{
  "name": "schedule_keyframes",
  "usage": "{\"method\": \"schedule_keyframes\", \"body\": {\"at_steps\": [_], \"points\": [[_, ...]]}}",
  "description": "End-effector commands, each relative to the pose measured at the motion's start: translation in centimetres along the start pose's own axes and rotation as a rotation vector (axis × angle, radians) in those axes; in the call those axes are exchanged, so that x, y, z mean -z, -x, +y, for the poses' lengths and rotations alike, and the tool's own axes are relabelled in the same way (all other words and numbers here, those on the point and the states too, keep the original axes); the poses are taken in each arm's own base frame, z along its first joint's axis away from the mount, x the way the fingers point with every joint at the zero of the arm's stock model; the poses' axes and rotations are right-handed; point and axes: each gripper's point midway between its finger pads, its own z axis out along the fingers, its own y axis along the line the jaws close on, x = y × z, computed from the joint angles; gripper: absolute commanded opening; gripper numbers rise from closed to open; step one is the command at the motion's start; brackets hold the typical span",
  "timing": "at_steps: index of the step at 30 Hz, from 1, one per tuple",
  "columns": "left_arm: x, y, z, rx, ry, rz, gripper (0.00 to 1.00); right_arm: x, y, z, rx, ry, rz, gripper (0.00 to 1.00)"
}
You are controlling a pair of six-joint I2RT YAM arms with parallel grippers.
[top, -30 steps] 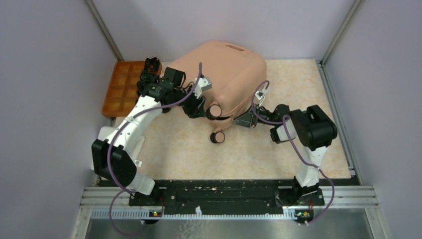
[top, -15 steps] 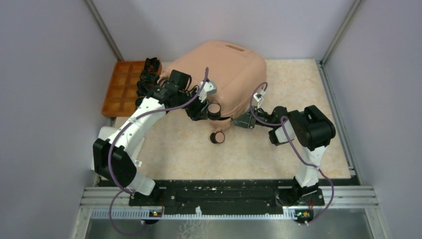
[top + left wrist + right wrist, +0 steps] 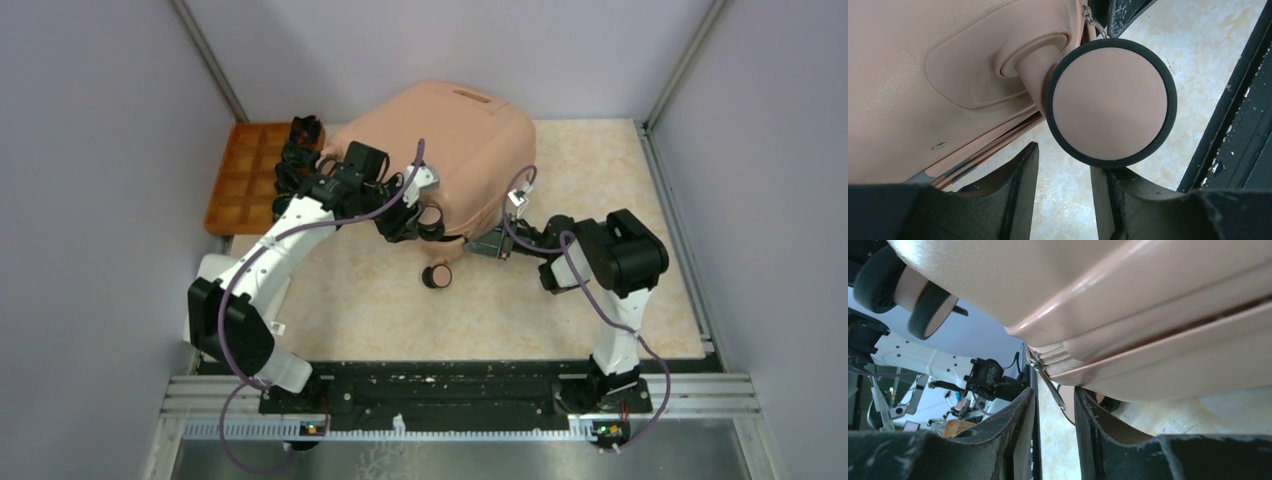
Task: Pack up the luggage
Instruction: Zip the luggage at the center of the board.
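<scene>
The peach-pink luggage (image 3: 450, 140) lies shut at the back of the table. My left gripper (image 3: 408, 222) is at its near left corner, open, beside a black-rimmed pink wheel (image 3: 431, 219). In the left wrist view that wheel (image 3: 1110, 102) sits just above the right fingertip, and only table shows between the fingers of the gripper (image 3: 1063, 162). My right gripper (image 3: 487, 243) is under the near edge of the luggage (image 3: 1148, 300). It (image 3: 1054, 400) is narrowly open, with the metal zipper pull (image 3: 1050, 382) hanging between the fingers, unclamped.
A second wheel (image 3: 436, 277) stands on the table in front of the luggage. An orange compartmented tray (image 3: 245, 175) sits at the back left with a dark object (image 3: 305, 130) at its far corner. Grey walls enclose the table on three sides.
My left gripper has stayed beside the wheel. My right gripper has stayed at the luggage's edge and its jaws have narrowed around the zipper pull.
</scene>
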Motion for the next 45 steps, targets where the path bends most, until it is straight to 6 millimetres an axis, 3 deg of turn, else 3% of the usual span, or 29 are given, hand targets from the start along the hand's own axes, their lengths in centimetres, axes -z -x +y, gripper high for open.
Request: {"method": "schedule_keyframes", "body": {"at_steps": [1,8,21,29,37,42,45], "points": [[-0.1,2.0,0.2,-0.054,0.022,-0.059,0.49,-0.6,1.4,1.7,0.158,0.088,-0.067,0.36],[0.2,2.2,0.4,-0.069,0.036,-0.059,0.48,-1.2,2.4,2.8,0.186,0.115,-0.085,0.36],[0.4,1.5,0.6,-0.088,0.063,-0.043,0.48,-2.0,2.3,3.8,0.179,0.134,-0.089,0.32],[1.0,0.9,0.6,-0.116,0.085,-0.032,0.47,-1.5,3.9,3.0,0.149,0.102,-0.148,0.16],[2.4,-1.5,1.2,-0.135,0.164,0.056,0.48,-0.8,4.3,4.8,0.194,0.101,-0.195,0.0],[2.3,-2.4,1.4,-0.149,0.193,0.062,0.5,0.2,3.7,6.0,0.235,0.062,-0.209,0.0],[1.8,-2.1,1.2,-0.155,0.169,0.045,0.5,0.5,2.4,5.3,0.228,-0.002,-0.172,0.0]]}}
